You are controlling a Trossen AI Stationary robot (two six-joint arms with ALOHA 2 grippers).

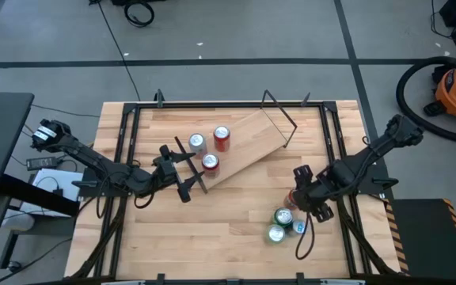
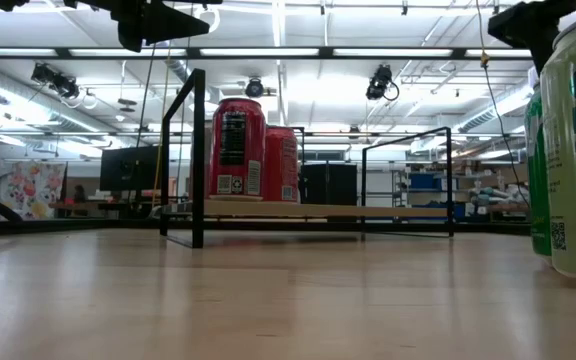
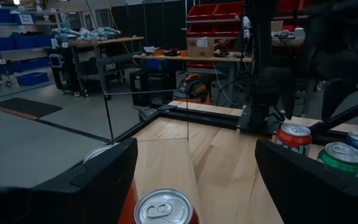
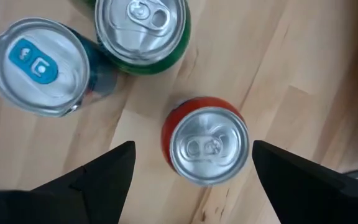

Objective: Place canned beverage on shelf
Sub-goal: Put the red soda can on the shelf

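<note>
Above a red can [image 4: 207, 145] on the table, the right claw [image 4: 191, 163] hangs open, the left claw [image 3: 191, 180] likewise.

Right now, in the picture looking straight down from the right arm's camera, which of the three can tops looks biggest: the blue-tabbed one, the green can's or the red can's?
1. Blue-tabbed can and green can: too alike to rank, the green one cut off at the edge.
2. Red can: looks slightly smaller.
</note>
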